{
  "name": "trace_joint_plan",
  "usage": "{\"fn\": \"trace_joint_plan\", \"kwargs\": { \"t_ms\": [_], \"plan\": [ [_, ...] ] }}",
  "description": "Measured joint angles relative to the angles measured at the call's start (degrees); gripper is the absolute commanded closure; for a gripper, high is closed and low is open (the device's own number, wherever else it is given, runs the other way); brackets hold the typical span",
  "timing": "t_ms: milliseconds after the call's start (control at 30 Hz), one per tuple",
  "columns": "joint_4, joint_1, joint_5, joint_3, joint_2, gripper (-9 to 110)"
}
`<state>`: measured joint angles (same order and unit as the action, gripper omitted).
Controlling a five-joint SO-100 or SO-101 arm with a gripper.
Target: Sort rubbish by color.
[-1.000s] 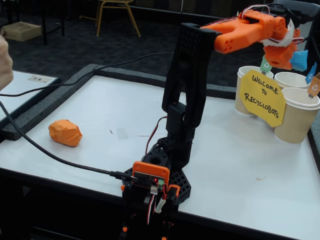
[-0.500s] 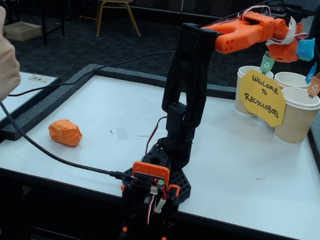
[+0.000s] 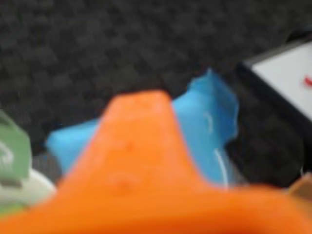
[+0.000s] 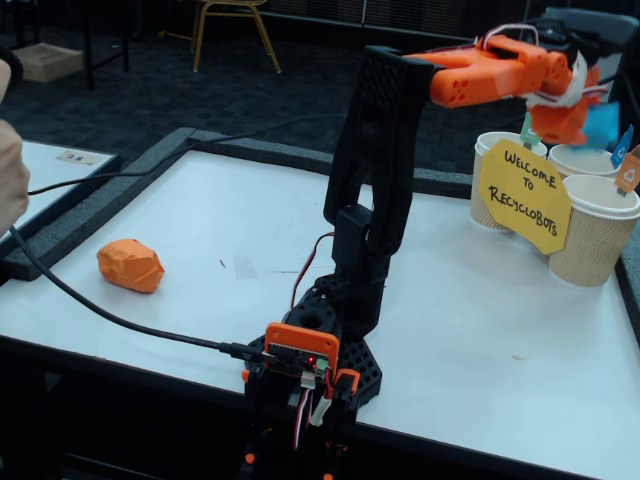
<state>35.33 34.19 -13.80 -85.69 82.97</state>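
Tool: the orange tool (image 4: 588,112) hangs high at the right of the fixed view, above the cups, and is opening to let go of the light blue wad (image 4: 602,122).
Tool, wrist view: one orange finger (image 3: 141,146) fills the foreground, blurred, with the light blue wad (image 3: 207,131) behind it and sticking out on both sides.
Light blue wad: in the air over the far cups, clear of the worktop.
Cups: three tan paper cups (image 4: 600,232) stand close together at the right edge of the worktop (image 4: 210,225), each with a small coloured flag; a yellow sign (image 4: 524,196) reading "Welcome to Recyclobots" leans in front of them.
Arm: a black upright link (image 4: 378,170) rises from a base at the near edge of the worktop.
Orange wad: the orange wad (image 4: 130,265) lies on the worktop at the left, well apart from arm and cups.
Cable: a black cable (image 4: 110,315) runs from the left edge to the base, passing just in front of the orange wad.
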Motion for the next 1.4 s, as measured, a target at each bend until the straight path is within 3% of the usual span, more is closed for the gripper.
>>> {"fn": "trace_joint_plan", "kwargs": {
  "t_ms": [167, 333, 600, 800, 1033, 1400],
  "plan": [
    [-1.1, 0.0, 0.0, -0.6, 0.0, 84],
    [-0.4, 0.0, 0.0, -0.5, 0.0, 98],
    [20.0, -1.6, 0.0, 11.9, 1.6, 101],
    [35.9, -7.8, 0.0, 12.3, 14.3, 101],
    [47.5, -20.4, 0.0, -0.3, 38.6, 101],
    [54.9, -38.9, 0.0, -26.0, 68.0, 101]
  ]
}}
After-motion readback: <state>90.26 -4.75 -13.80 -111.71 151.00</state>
